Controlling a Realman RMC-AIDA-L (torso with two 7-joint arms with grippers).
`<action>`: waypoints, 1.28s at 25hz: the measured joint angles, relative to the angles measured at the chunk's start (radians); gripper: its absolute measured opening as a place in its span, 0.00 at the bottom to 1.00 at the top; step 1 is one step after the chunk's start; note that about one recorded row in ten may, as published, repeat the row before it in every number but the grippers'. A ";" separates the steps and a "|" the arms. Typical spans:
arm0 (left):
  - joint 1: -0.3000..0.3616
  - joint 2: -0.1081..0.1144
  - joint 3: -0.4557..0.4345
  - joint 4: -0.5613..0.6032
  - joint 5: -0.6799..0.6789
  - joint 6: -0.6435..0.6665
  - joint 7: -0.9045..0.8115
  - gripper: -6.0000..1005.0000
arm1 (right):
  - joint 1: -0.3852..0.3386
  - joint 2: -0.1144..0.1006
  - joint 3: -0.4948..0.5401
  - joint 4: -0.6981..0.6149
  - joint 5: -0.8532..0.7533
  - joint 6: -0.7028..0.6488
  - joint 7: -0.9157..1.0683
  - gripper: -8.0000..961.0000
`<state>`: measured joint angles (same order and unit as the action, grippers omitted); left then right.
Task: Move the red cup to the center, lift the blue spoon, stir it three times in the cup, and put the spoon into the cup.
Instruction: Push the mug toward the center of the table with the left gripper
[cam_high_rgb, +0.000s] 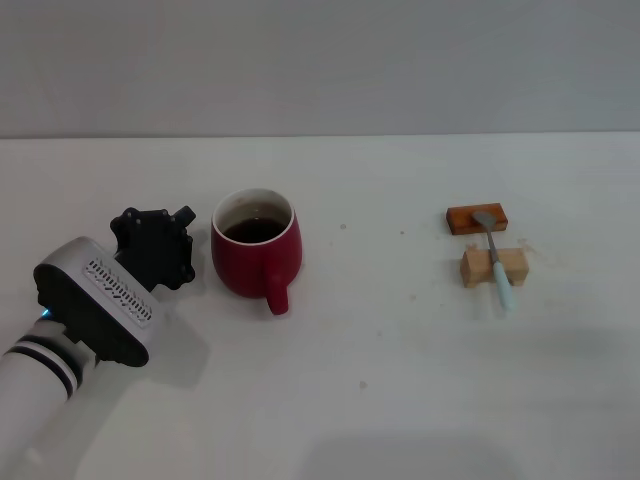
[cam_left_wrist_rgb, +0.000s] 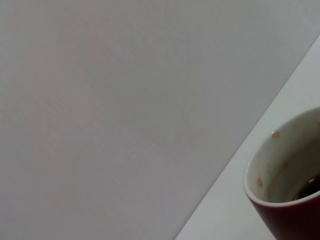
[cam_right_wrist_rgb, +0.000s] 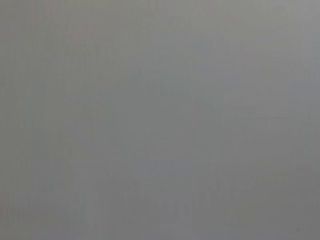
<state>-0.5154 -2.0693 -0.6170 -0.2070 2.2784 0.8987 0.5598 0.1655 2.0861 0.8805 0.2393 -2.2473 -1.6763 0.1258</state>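
Note:
The red cup (cam_high_rgb: 256, 258) stands left of the table's middle, dark liquid inside and its handle turned toward me. My left gripper (cam_high_rgb: 186, 240) sits just to the left of the cup, close to its wall; whether it touches the cup is unclear. The left wrist view shows part of the cup's rim and white inside (cam_left_wrist_rgb: 287, 192) near its corner. The blue spoon (cam_high_rgb: 496, 262) lies at the right, its pale handle across a light wooden block (cam_high_rgb: 492, 268) and its grey bowl on an orange-brown block (cam_high_rgb: 476, 218). My right gripper is out of view.
The white table (cam_high_rgb: 400, 380) ends at a grey wall behind. The two blocks under the spoon are the only other objects. The right wrist view shows only plain grey.

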 joint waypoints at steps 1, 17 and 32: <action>0.000 0.000 0.000 0.000 0.000 0.000 0.000 0.01 | 0.000 0.000 0.000 0.000 0.000 0.000 0.000 0.77; 0.000 0.002 -0.033 0.023 -0.001 -0.003 0.000 0.01 | 0.002 0.000 0.000 -0.002 0.000 0.001 0.000 0.77; -0.008 0.000 -0.026 0.018 0.007 -0.003 0.000 0.01 | 0.002 0.000 0.000 -0.004 0.000 0.001 0.000 0.77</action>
<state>-0.5234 -2.0698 -0.6435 -0.1894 2.2855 0.8957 0.5598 0.1671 2.0862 0.8805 0.2351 -2.2472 -1.6750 0.1258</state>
